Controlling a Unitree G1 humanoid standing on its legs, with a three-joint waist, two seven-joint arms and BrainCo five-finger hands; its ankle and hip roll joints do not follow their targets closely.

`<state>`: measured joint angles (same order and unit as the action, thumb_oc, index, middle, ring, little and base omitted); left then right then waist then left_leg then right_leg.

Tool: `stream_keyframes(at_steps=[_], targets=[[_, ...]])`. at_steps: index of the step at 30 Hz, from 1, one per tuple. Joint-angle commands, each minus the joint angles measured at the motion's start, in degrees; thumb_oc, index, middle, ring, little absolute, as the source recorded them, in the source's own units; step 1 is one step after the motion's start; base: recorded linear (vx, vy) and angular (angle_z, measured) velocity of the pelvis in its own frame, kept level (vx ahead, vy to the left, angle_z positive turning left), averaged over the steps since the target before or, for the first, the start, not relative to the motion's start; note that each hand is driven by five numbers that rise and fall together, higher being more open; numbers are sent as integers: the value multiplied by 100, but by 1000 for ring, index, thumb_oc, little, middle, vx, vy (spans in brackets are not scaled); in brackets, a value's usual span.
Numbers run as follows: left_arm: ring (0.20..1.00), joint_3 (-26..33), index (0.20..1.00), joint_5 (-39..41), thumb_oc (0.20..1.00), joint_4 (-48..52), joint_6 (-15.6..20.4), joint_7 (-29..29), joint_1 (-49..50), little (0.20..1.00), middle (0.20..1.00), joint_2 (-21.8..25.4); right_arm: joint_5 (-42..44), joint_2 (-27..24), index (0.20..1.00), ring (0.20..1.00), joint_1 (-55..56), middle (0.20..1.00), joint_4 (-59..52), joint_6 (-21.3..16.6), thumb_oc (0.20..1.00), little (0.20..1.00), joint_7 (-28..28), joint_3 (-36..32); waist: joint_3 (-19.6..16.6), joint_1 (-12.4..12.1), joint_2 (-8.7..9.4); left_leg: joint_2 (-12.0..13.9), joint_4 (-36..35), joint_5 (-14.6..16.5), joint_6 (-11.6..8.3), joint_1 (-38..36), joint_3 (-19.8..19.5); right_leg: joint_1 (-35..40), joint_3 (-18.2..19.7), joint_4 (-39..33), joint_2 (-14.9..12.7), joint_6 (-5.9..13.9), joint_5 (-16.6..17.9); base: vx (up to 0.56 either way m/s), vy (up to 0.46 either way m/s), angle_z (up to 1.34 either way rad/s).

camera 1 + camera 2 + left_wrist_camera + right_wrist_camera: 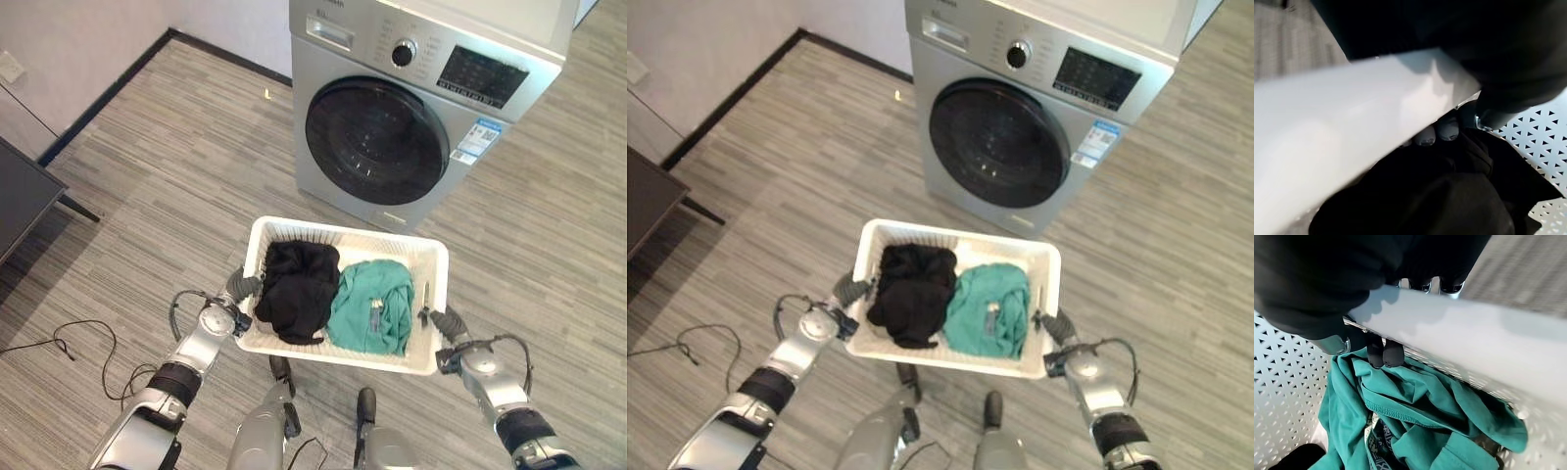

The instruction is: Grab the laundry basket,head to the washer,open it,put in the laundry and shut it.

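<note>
I carry a white perforated laundry basket (431, 257) in front of me. Inside lie a black garment (297, 286) on the left and a green garment (372, 302) on the right. My left hand (242, 285) is curled round the basket's left rim (1352, 127), fingertips (1442, 133) tucked inside by the black cloth. My right hand (443, 321) is curled round the right rim (1474, 347), fingertips (1385, 352) just above the green cloth (1415, 406). The silver washer (411, 98) stands just ahead, its round dark door (376, 140) closed.
A dark low table (24, 191) stands at the far left by the wall. Striped grey floor (176, 166) stretches open to the left of the washer and to its right (549, 225).
</note>
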<state>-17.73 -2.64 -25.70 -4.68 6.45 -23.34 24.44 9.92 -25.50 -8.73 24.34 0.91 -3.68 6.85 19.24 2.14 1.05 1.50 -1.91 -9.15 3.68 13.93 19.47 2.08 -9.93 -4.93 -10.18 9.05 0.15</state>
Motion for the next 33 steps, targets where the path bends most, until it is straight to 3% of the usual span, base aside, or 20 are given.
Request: stream_keyframes(at_steps=[1, 2, 5, 11, 13, 14, 16, 17, 19, 20, 21, 22, 23, 24, 25, 27, 29, 31, 32, 33], targets=[[200, 843, 200, -251, 200, 367, 552, 605, -302, 200, 200, 365, -258, -831, 200, 200, 174, 200, -422, -311, 200, 200, -551, -1006, -312, -134, -69, 285, 1529, 1890, -280, -303, -144, -693, -128, 807, -346, -38, 134, 284, 297, -1], [200, 1355, 200, -376, 200, 1159, 560, 557, 235, 200, 200, 506, -382, -727, 200, 200, 844, 200, -1073, -339, 200, 200, -509, -1763, -313, -3, -183, 8, 1291, 1948, -35, -619, -367, -959, 158, 2024, -209, -114, -51, 281, 298, 11], [200, 1939, 200, -523, 200, 1959, 511, 377, 778, 200, 200, 844, -516, -708, 200, 200, 1119, 200, -1574, -298, 200, 200, -303, -2115, -200, 119, -239, -77, 1112, 2061, 69, -978, -252, -1546, 26, 2885, -89, -163, -76, 222, 249, 21], [200, 2583, 200, -583, 200, 2439, 528, 106, 1004, 200, 200, 1434, -942, -1269, 200, 200, 1184, 200, -1911, -84, 200, 200, -60, -2467, -186, 255, -221, -250, 674, 2378, 68, -1781, -194, -2228, -564, 1996, 214, -140, 92, 257, 62, -9], [200, 2529, 200, -634, 200, 2408, 527, 117, 856, 200, 200, 1511, -957, -1399, 200, 200, 1092, 200, -1895, -63, 200, 200, -39, -2428, -222, 278, -248, -248, 643, 2524, 65, -1924, -332, -2299, -590, 1798, 328, -41, 66, 348, -10, 41], [200, 2396, 200, -829, 200, 2366, 476, 173, 366, 200, 200, 1738, -980, -1746, 200, 200, 1000, 200, -1960, -24, 200, 200, 19, -2416, -322, 350, -178, -317, 620, 2614, 8, -2135, -298, -2427, -1008, 1385, 322, 12, 304, 280, -49, 51], [200, 2311, 200, -895, 200, 2343, 448, 204, 165, 200, 200, 1790, -969, -1851, 200, 200, 1012, 200, -2014, -8, 200, 200, 40, -2475, -357, 405, -206, -295, 650, 2694, 11, -2194, -366, -2403, -1055, 1376, 344, 20, 326, 347, -59, 1], [200, 2142, 200, -915, 200, 2294, 460, 240, -167, 200, 200, 1793, -902, -2033, 200, 200, 1131, 200, -2202, -31, 200, 200, 105, -2647, -472, 581, -188, -293, 818, 2872, -17, -2325, -426, -2319, -906, 1469, 402, -51, 290, 406, -117, 1], [200, 1991, 200, -941, 200, 2195, 479, 298, -382, 200, 200, 1683, -832, -2199, 200, 200, 1386, 200, -2409, -76, 200, 200, 135, -2962, -617, 754, -118, -81, 1694, 2368, -323, -2214, -234, -2003, -784, 1409, 514, -296, 291, 351, -176, 37], [200, 1964, 200, -943, 200, 2183, 482, 302, -399, 200, 200, 1678, -826, -2188, 200, 200, 1425, 200, -2431, -71, 200, 200, 143, -2996, -624, 734, -176, -16, 1785, 2455, -370, -2204, -360, -1957, -692, 1387, 602, -272, 209, 292, -234, 21], [200, 1919, 200, -915, 200, 2157, 479, 305, -443, 200, 200, 1622, -801, -2205, 200, 200, 1588, 200, -2564, -101, 200, 200, 123, -3179, -634, 746, -187, 341, 2719, 2013, -682, -1941, -286, -1691, -693, 1271, 740, -426, 173, 237, -255, 16], [200, 2015, 200, -872, 200, 2180, 456, 282, -350, 200, 200, 1607, -757, -2189, 200, 200, 1697, 200, -2703, -150, 200, 200, 107, -3325, -635, 765, -60, 587, 3379, 1455, -805, -1738, -24, -1475, -845, 1170, 718, -589, 171, 419, -422, -4], [200, 2230, 200, -770, 200, 2289, 430, 233, -59, 200, 200, 1600, -722, -2039, 200, 200, 1827, 200, -2975, -215, 200, 200, 107, -3489, -614, 651, -32, 846, 4341, 1208, -953, -1382, -265, -1068, -645, 972, 1040, -819, -85, 289, -299, -28], [200, 2252, 200, -764, 200, 2329, 427, 220, -12, 200, 200, 1597, -727, -2017, 200, 200, 1874, 200, -3032, -198, 200, 200, 116, -3511, -609, 639, -61, 913, 4459, 1246, -981, -1340, -284, -1046, -643, 936, 1100, -857, -83, 313, -211, -104], [200, 2367, 200, -694, 200, 2370, 434, 203, 169, 200, 200, 1542, -729, -1883, 200, 200, 1989, 200, -3202, -212, 200, 200, 137, -3626, -588, 612, 9, 870, 4544, 1387, -850, -1056, -374, -907, -495, 854, 1113, -912, -131, 86, -44, -114], [200, 2551, 200, -651, 200, 2419, 470, 204, 415, 200, 200, 1511, -728, -1681, 200, 200, 2225, 200, -3449, -241, 200, 200, 155, -3814, -575, 610, 152, 949, 4161, 1600, -651, -604, -403, -747, -428, 748, 951, -851, -70, 141, 41, -81], [200, 2773, 200, -664, 200, 2487, 492, 198, 667, 200, 200, 1538, -698, -1583, 200, 200, 2274, 200, -3594, -300, 200, 200, 193, -3867, -579, 520, 218, 877, 3365, 1739, -600, -349, -632, -614, -154, 656, 902, -751, -64, 162, 136, -52], [200, 2786, 200, -665, 200, 2501, 488, 193, 687, 200, 200, 1539, -699, -1582, 200, 200, 2275, 200, -3598, -297, 200, 200, 194, -3858, -585, 513, 240, 855, 3318, 1717, -596, -382, -605, -610, -134, 651, 883, -746, -60, 171, 163, -72], [200, 3002, 200, -641, 200, 2559, 572, 283, 955, 200, 200, 1605, -766, -1620, 200, 200, 2010, 200, -3566, -361, 200, 200, 183, -3583, -529, 97, 205, 588, 1442, 1164, -785, -110, -1831, -370, 411, 635, 999, -672, -158, 237, 242, -69], [200, 3018, 200, -641, 200, 2567, 572, 284, 964, 200, 200, 1608, -766, -1626, 200, 200, 1988, 200, -3551, -366, 200, 200, 177, -3566, -520, 104, 225, 575, 1336, 1054, -790, -142, -1818, -386, 414, 632, 986, -681, -120, 374, 334, -159]])
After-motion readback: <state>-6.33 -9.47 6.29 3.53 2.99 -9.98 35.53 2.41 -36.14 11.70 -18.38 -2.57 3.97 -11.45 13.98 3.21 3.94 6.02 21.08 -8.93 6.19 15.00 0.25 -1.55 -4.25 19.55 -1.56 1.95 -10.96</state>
